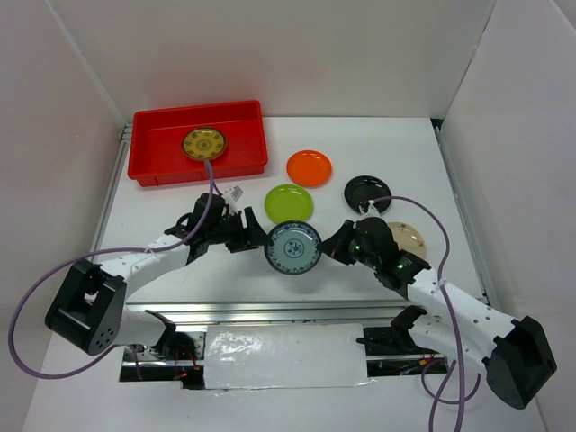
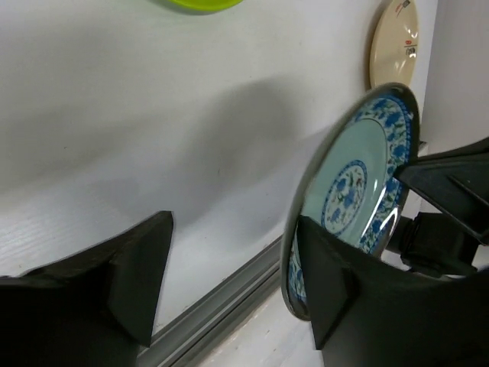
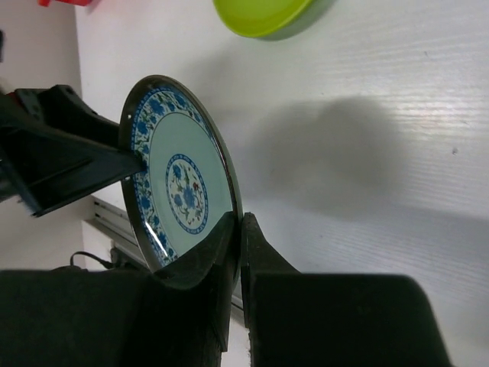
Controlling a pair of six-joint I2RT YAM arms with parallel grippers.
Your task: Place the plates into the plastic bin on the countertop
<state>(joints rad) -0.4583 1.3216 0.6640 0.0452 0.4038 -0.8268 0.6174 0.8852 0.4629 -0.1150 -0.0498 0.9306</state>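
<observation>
The blue plate (image 1: 293,247) is held above the desk (image 1: 396,153), its rim pinched by the right end effector (image 1: 333,245). The left end effector (image 1: 259,238) is spread open at the opposite rim, well apart from the bin (image 1: 148,164).

The blue-patterned plate (image 3: 183,183) looks glossy, the countertop (image 3: 382,191) matt.

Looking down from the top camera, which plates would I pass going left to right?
Dark gold-patterned round plate in the red plastic bin, lime green round plate, blue-patterned round plate, orange round plate, black round plate, cream round plate.
</observation>
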